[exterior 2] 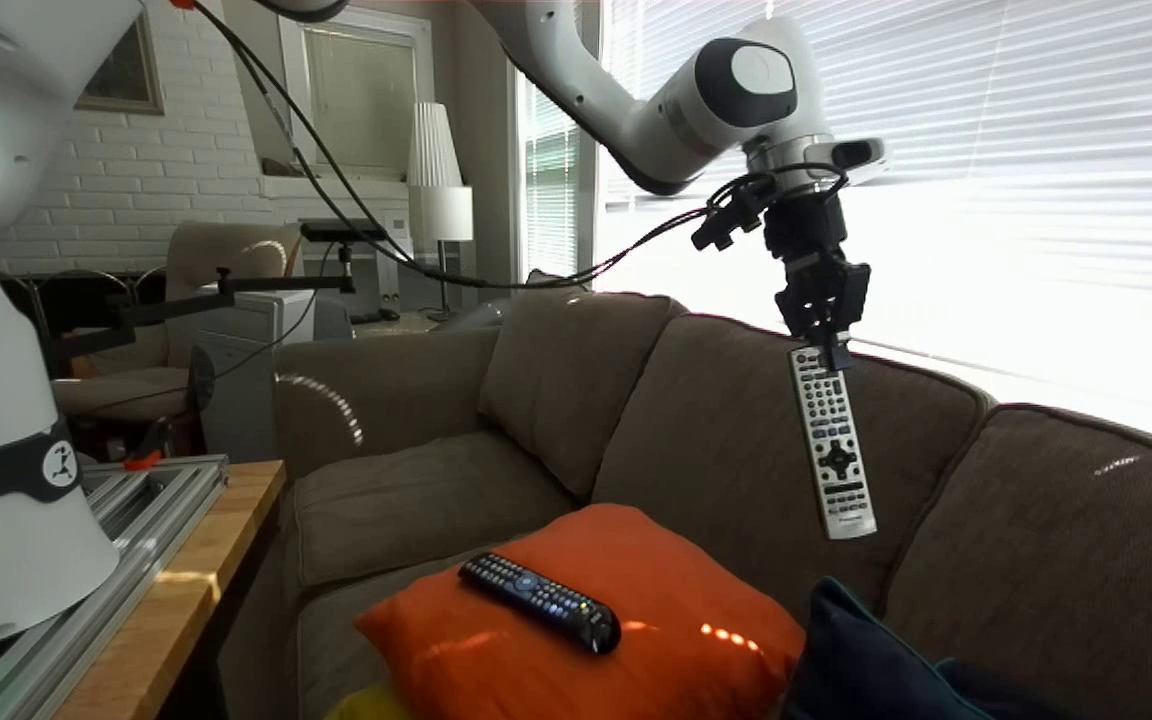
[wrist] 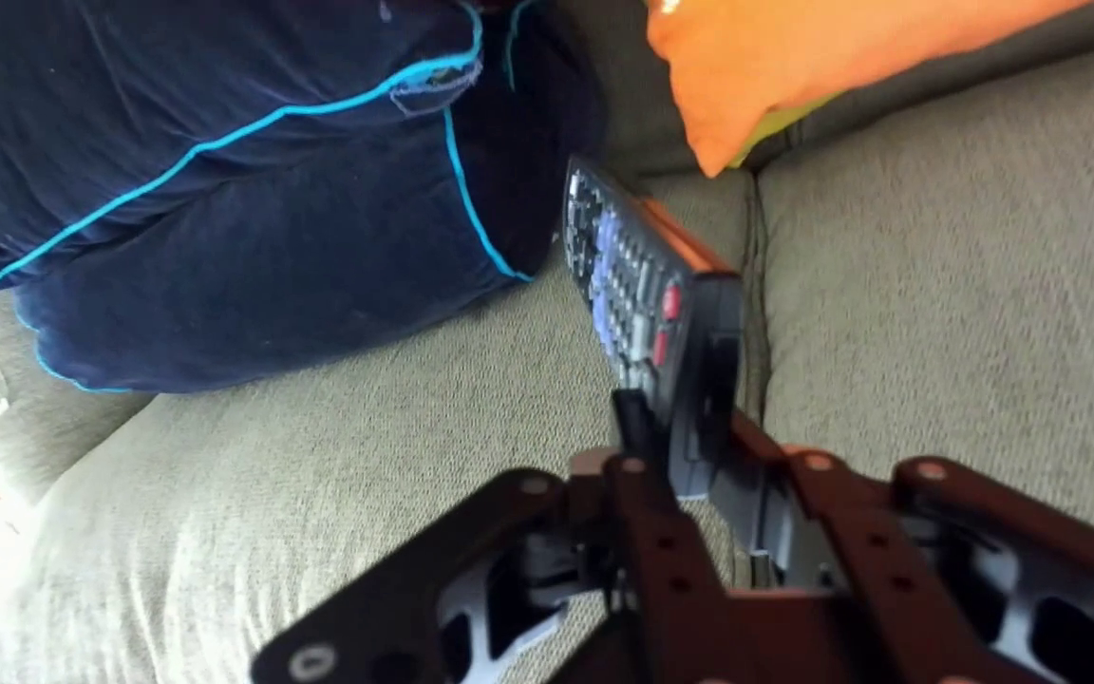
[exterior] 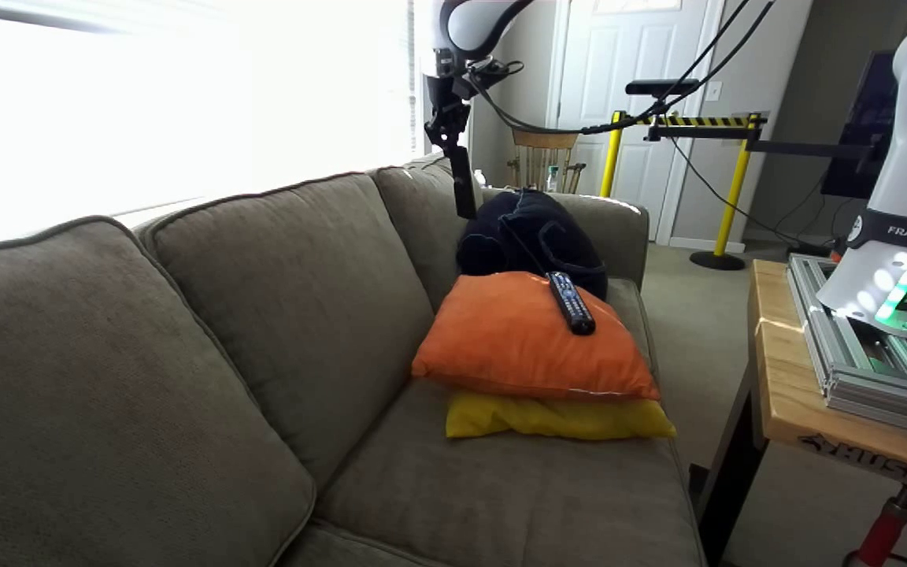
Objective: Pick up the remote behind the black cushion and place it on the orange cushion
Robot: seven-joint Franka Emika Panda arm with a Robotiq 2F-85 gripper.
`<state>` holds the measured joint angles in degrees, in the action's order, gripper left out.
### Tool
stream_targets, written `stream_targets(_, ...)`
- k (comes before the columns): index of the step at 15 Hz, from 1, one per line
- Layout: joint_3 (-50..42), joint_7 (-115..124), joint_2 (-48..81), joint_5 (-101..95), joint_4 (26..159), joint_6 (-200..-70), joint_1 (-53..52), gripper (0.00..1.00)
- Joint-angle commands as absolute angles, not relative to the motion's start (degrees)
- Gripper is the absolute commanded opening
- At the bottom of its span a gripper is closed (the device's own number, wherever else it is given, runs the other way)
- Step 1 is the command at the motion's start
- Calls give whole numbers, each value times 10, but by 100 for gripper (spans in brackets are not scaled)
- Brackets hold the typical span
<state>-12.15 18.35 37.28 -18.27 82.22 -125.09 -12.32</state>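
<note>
Brown sofa [exterior 2: 716, 410] that stretched beneath bright window blinds [exterior 2: 1016, 200], plump orange cushion [exterior: 520, 339] that lay beside a rumpled black cushion [exterior: 536, 228], end effector [exterior 2: 827, 353] that gripped a slim, silver-faced, many-buttoned remote [exterior 2: 834, 442], which hung tilted above the sofa.

Grey-brown couch [exterior: 264, 260] fills left and center in an exterior view, blown-out window [exterior: 186, 94] upper left, white door [exterior: 627, 63] upper right, carpet [exterior: 694, 315] at right.
</note>
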Motion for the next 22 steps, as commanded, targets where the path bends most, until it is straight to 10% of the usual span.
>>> stream_targets(1, -102, 171, 306, -234, 937, -1260, -134, 5)
stream_targets(22, -48, 256, 225, -390, 1237, -1432, -149, 5)
